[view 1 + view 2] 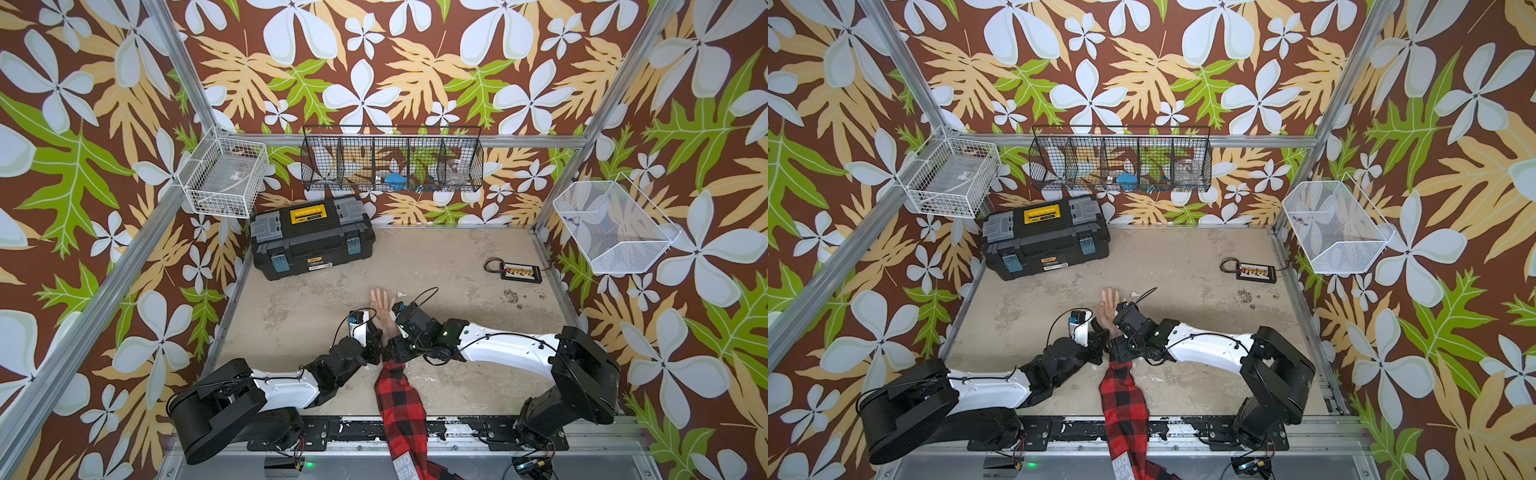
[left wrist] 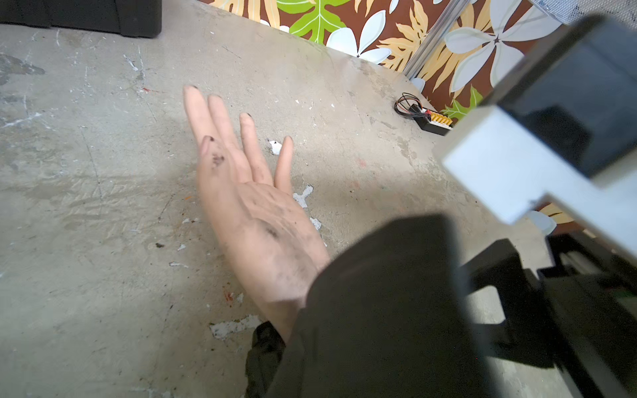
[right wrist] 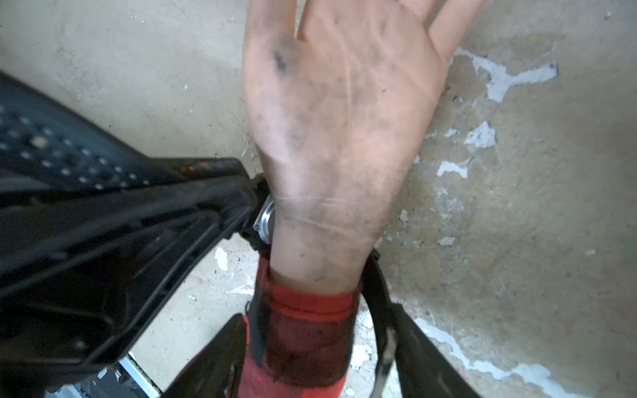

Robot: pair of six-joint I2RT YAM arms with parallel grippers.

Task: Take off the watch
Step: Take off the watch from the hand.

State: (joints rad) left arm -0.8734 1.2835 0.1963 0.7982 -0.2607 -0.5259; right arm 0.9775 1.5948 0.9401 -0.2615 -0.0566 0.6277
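A dummy hand [image 1: 382, 307] in a red plaid sleeve [image 1: 401, 399] lies flat on the table. The black watch [image 3: 265, 220] sits at its wrist, its silver case back tipped away from the skin. One strap half [image 3: 377, 286] curves round the other side of the wrist. My left gripper [image 3: 246, 203] comes in from the thumb side and is nearly shut on the watch strap; its own view shows only a black bit of the watch [image 2: 265, 339]. My right gripper [image 3: 310, 337] stands open astride the sleeve cuff, one finger on each side.
A black toolbox [image 1: 311, 237] stands at the back left. A small terminal board with coiled wires [image 1: 519, 272] lies at the back right. Wire baskets [image 1: 392, 164] hang on the walls above the table. Both arms meet at the wrist near the table's middle.
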